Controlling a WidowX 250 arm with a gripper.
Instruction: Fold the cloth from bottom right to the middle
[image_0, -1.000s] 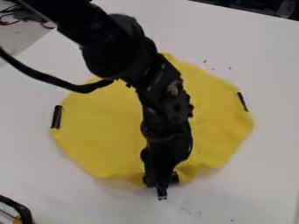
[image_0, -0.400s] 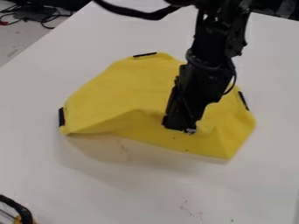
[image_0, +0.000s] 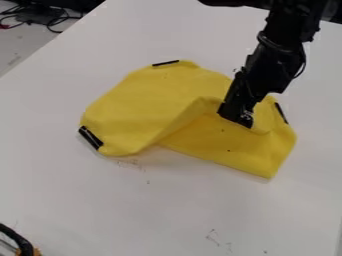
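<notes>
A yellow cloth (image_0: 150, 100) lies across the middle of the white counter (image_0: 120, 210), and the black robot arm (image_0: 277, 55) comes in from about 1 o'clock in the view, slanting down over it. The pincer (image_0: 238, 119) hangs over the cloth to the 2 or 3 o'clock side of its middle. It is closed on the cloth's edge, with only a small part of the fabric caught at its tips. From there a raised ridge runs away toward 8 o'clock and down to the cloth's lower margin, while the part on the 4 to 6 o'clock side is turned up into a loose flap (image_0: 210, 142). The flap bears a couple of small dark specks, and its lower border slopes down to a blunt corner (image_0: 267, 175) at about 4 o'clock. The rest of the cloth, from 8 o'clock round to noon, lies mostly flat. Three dark strips sit at its rim: one (image_0: 165, 63) between 11 and 12 o'clock, one (image_0: 282, 113) at 3 o'clock, and one (image_0: 90, 138), tilted, between 8 and 9 o'clock. Faint marks (image_0: 214, 237) show on the counter toward 5 o'clock in the view. Thin cables (image_0: 53, 24) lie beyond the counter near 11 o'clock, and a curved black tube (image_0: 20, 241) juts in at 7 o'clock.
</notes>
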